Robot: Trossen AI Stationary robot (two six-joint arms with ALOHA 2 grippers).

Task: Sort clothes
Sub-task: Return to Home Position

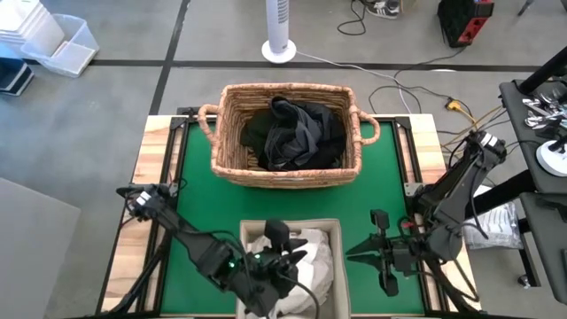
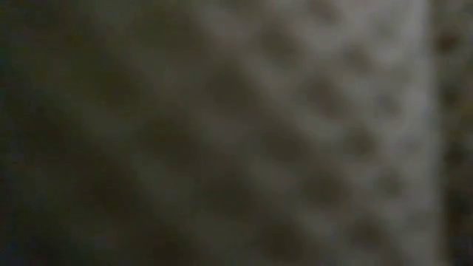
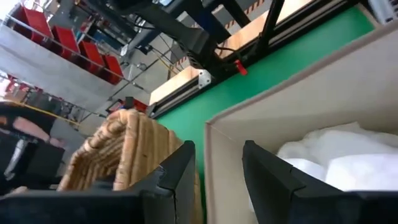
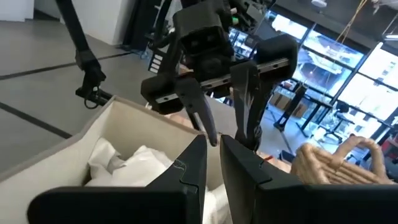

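In the high view we see a wooden table [image 1: 152, 151] covered by a green mat [image 1: 390, 177], standing on a grey floor [image 1: 106, 97], with a white fan [image 1: 279, 49] beyond the far edge. A wicker basket [image 1: 283, 173] at the far middle of the mat holds the dark clothes [image 1: 292, 133]. A bin [image 1: 288, 224] at the near middle holds the white clothes [image 1: 317, 257]. The left gripper [image 1: 297, 257] hangs over the bin, and the right gripper [image 1: 354, 254] hovers over bare mat just beside the bin. The low view is filled by a blurred pale surface, and we cannot tell what it is. In the left wrist view the left gripper [image 3: 217, 165] has its fingers spread and empty above the bin rim, with red crates [image 3: 81, 50] on shelving in the room behind. In the right wrist view the right gripper [image 4: 213, 146] has its fingers pressed nearly together and holds nothing. It faces the left gripper across the bin, and large windows [image 4: 323, 50] close the room.
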